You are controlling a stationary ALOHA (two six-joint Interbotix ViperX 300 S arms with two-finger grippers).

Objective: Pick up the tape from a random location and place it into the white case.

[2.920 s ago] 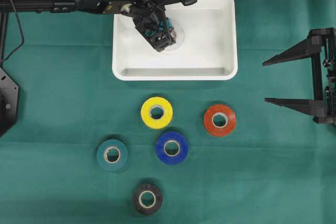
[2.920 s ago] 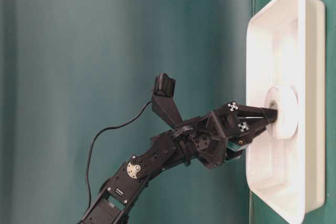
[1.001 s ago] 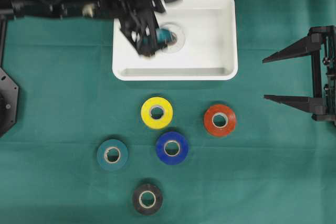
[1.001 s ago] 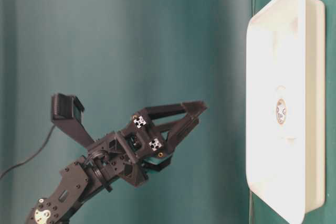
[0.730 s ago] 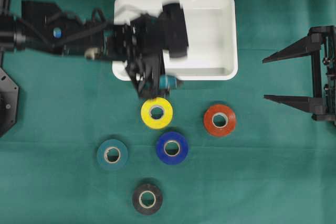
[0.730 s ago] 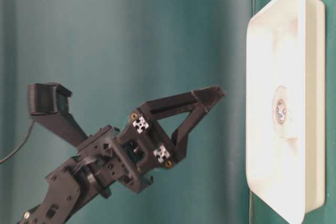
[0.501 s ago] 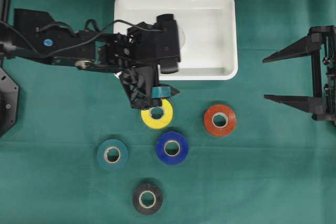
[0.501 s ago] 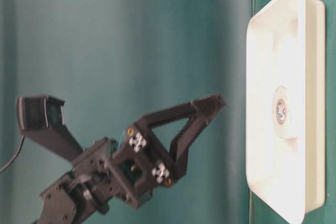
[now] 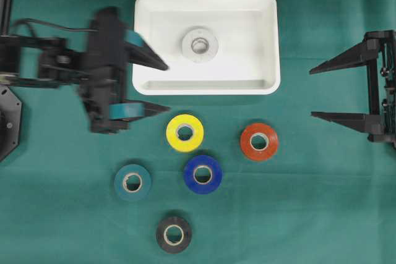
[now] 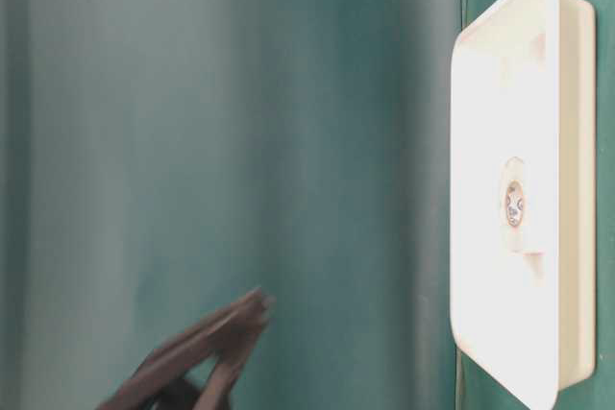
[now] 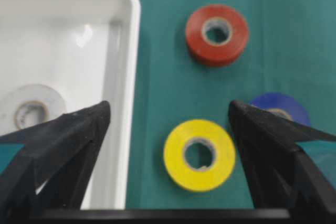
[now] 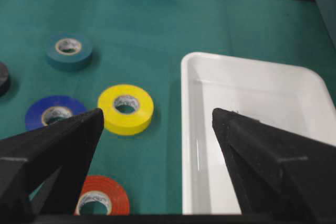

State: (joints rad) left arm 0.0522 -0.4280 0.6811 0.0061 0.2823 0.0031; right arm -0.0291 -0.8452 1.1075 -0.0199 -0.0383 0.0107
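White tape (image 9: 200, 44) is lying flat inside the white case (image 9: 267, 41), overhead. My left gripper (image 9: 159, 87) is hanging spread and empty just left of the case's rim, yellow roll (image 9: 184, 133) near its lower finger. My right gripper (image 9: 315, 95) is sitting spread, well apart.

Left wrist: my fingers are straddling the case's edge (image 11: 131, 51) and yellow roll (image 11: 199, 154), green cloth (image 11: 294, 35) open beyond.

A counter (image 9: 322, 214) covered in dark green cloth carries everything. The white case (image 9: 267, 41) sits on it toward the far edge. Nearer, five tape rolls lie flat and apart from one another: a yellow roll (image 9: 184, 132) just below the case, a red roll (image 9: 258, 141), a blue roll (image 9: 202, 174), a teal roll (image 9: 132, 182) and a black roll (image 9: 173, 234).
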